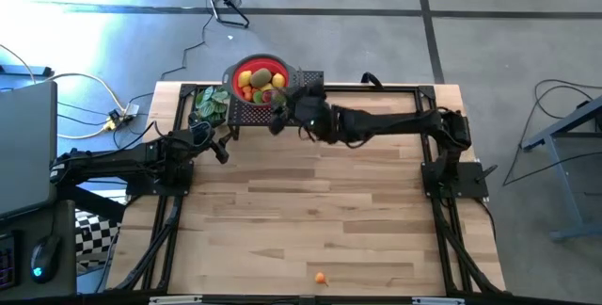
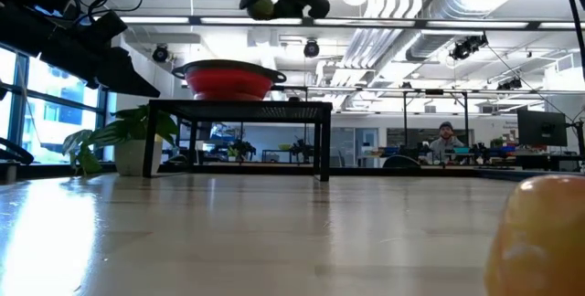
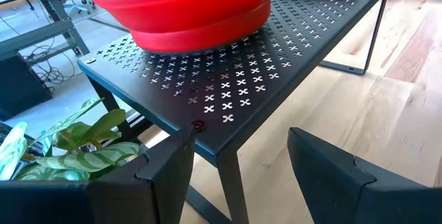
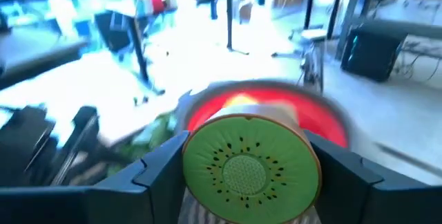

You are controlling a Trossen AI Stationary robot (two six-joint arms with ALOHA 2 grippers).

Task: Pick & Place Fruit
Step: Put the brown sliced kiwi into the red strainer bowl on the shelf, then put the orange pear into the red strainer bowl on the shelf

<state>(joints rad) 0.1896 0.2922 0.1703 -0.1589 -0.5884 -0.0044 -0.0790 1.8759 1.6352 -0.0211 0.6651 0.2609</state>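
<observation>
Just beside the red collapsible bowl (image 1: 256,79), at its rim on the side toward the table's middle: right gripper (image 1: 279,107), clamped on a toy kiwi half with green seeded cut face and brown skin (image 4: 243,166), one dark finger on each side of it. Held clear above the wooden tabletop (image 1: 320,220), higher than the bowl in the low view, cut face turned away from the bowl. Inside the bowl: a heap of small toy fruits, yellow, red, orange and green (image 1: 259,85), filling much of it. Under the bowl: a low black perforated metal stand (image 3: 228,89) on thin legs at the table's far edge. Next to the stand, away from the right arm: a green leafy plant (image 1: 211,105). Near the stand's front corner, just below the bowl: left gripper (image 3: 238,165), fingers apart, nothing between them, only the stand's edge and leg in the gap. Well apart from the bowl, near the table's front edge: one small orange toy fruit (image 1: 321,277), lying alone on the wood, close and blurred in the low view.
</observation>
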